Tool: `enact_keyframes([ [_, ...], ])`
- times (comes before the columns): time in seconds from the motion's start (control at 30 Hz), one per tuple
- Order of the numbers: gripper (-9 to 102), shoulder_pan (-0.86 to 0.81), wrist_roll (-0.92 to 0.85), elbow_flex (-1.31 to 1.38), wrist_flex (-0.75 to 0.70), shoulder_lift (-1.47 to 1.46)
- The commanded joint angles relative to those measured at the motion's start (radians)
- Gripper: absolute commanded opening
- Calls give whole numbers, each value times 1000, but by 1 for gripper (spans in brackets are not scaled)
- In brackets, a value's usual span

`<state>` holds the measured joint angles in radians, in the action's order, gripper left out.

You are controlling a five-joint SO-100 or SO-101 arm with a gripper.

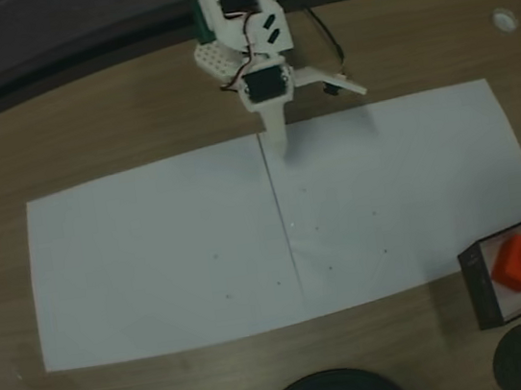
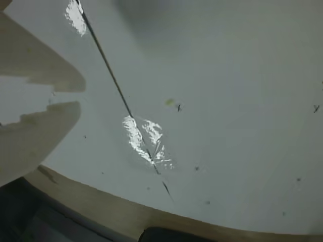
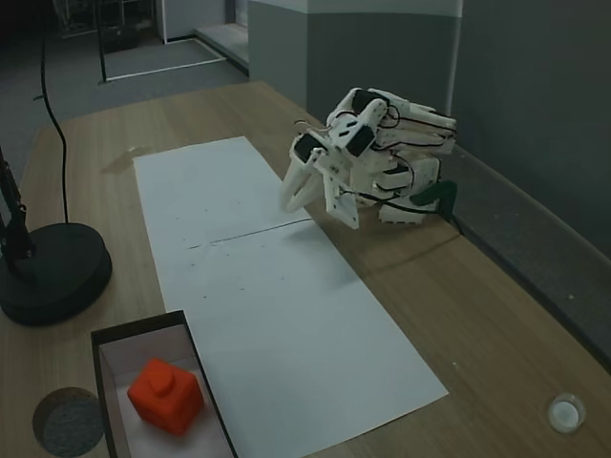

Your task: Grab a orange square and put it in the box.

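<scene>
Jaws nearly pressed together, just a slit btwn tips, nothing held; gripper (image 2: 75, 97) low over white paper (image 1: 153, 259) by the centre seam, arm folded back at far table (image 1: 84, 113) edge. Block (image 3: 164, 392) already inside box (image 3: 143, 327), well apart from gripper, so task looks done. Risk from here: any reach back toward box could clip its wall or knock block out.
</scene>
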<state>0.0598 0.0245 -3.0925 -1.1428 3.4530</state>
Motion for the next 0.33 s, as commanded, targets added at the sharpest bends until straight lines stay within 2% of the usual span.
enact_keyframes([
  [0.0, 0, 55, -2, 92, -155, 23],
  [0.3, 0, 69, -2, 92, -150, 23],
])
